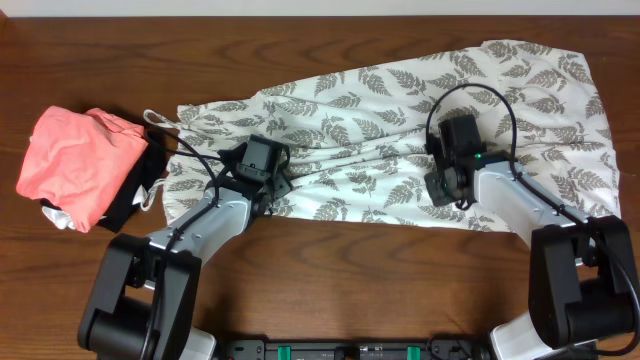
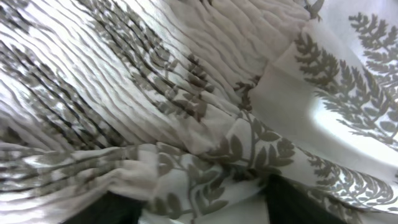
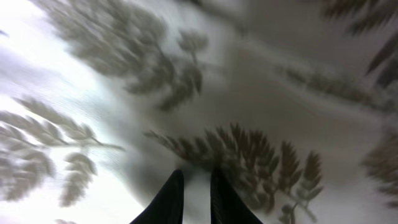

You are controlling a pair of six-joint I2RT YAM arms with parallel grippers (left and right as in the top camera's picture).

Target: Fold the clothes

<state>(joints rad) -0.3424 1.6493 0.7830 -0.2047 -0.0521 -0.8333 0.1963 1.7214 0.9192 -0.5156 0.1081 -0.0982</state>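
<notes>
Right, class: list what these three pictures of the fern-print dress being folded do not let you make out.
Fingertips of the left pincer: left wrist view, the dress drapes over them.
Whether the right pincer pinches cloth: right wrist view, motion blur.
Most of the black cloth: overhead, under the pink garment.

A robot test bench, probably in a lab or workroom, is seen from above. The frame is filled by a dark brown wooden table (image 1: 330, 270), with a strip of pale wall (image 1: 300, 6) along the top edge. One black and silver robot arm (image 1: 190, 228) is mounted at the lower left, a second robot arm (image 1: 520, 205) at the lower right, both looped with cables. A fern-printed garment (image 1: 380, 100) and a salmon-pink garment (image 1: 75, 160) are laid on the wood.
</notes>
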